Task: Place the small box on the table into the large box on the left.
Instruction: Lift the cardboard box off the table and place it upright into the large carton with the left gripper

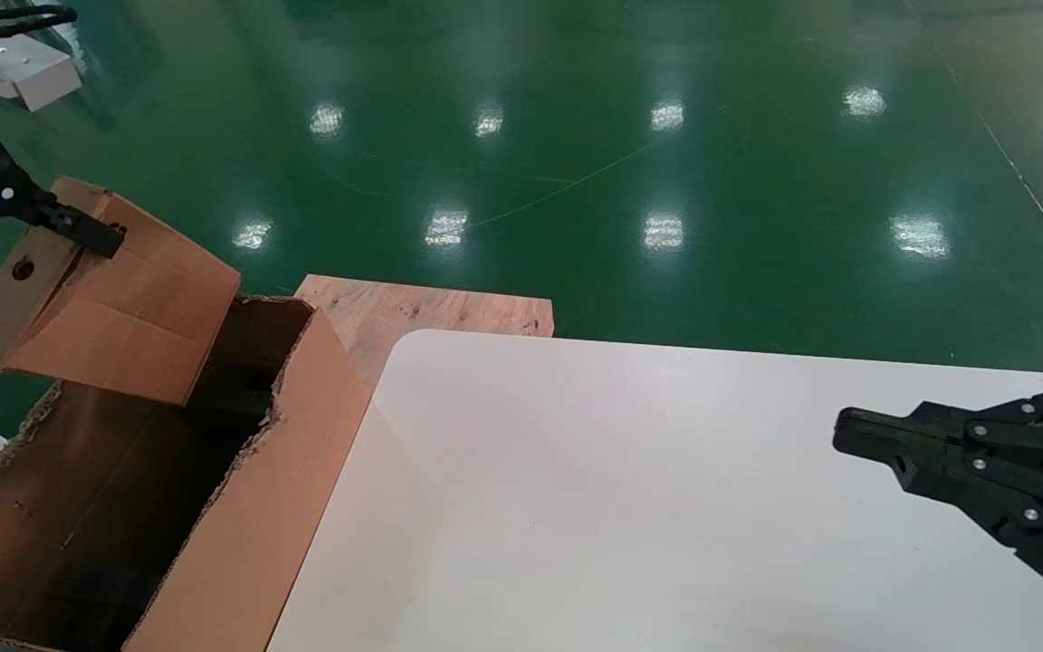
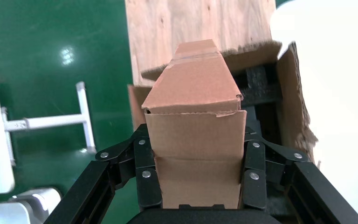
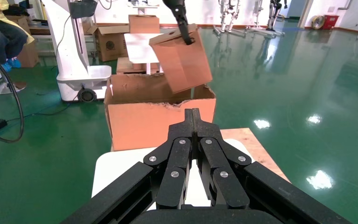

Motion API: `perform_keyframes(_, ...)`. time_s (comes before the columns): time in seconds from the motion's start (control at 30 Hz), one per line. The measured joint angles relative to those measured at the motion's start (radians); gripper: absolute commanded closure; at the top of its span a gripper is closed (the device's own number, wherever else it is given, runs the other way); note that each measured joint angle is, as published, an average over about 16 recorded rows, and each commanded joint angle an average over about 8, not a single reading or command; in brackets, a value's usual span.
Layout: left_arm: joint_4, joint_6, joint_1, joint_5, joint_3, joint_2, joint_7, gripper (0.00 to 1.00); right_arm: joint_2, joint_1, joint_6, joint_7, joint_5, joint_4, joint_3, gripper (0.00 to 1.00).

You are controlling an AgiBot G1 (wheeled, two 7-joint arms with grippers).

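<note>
My left gripper [image 1: 91,237] is shut on the small box [image 1: 105,294], a plain brown carton with a round hole on one face. It hangs tilted in the air over the far end of the large box [image 1: 250,507], whose rim is torn and ragged. In the left wrist view the small box [image 2: 196,140] sits clamped between both fingers [image 2: 144,172], with the large box [image 2: 296,107] and black foam below it. My right gripper [image 1: 843,433] is shut and empty over the right part of the white table [image 1: 576,507]. The right wrist view shows the small box [image 3: 182,58] above the large box [image 3: 158,119].
A bare plywood board [image 1: 422,317] lies beyond the table's far left corner. Green floor surrounds the table. A white stand [image 2: 51,122] is on the floor beside the large box. Other cartons and a white machine base [image 3: 81,70] stand farther off.
</note>
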Motion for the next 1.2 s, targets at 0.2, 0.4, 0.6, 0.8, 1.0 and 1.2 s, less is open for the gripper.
perform_keyframes(0.2,0.021,0.014,0.009,0.009,0.014,-0.005,-0.011,1.00,0.000,0.000,0.000,0.000,0.000,0.000,0.000,1.00)
perform_keyframes(0.4,0.058,0.014,0.035,0.016,0.030,-0.001,-0.007,1.00,0.000,0.000,0.000,0.000,0.000,0.000,0.000,1.00)
perform_keyframes(0.6,0.103,0.004,0.063,0.017,0.041,0.009,0.004,1.00,0.000,0.000,0.000,0.000,0.000,0.000,-0.001,1.00)
perform_keyframes(0.8,0.156,-0.004,0.093,0.011,0.049,0.022,0.023,1.00,0.000,0.000,0.000,0.000,0.001,0.000,-0.001,1.00)
perform_keyframes(1.0,0.213,-0.022,0.134,0.013,0.060,0.039,0.037,1.00,0.000,0.000,0.000,-0.001,0.001,0.000,-0.001,1.00)
perform_keyframes(1.2,0.275,-0.047,0.180,0.014,0.070,0.059,0.053,1.00,0.000,0.000,0.001,-0.001,0.001,0.000,-0.001,1.00)
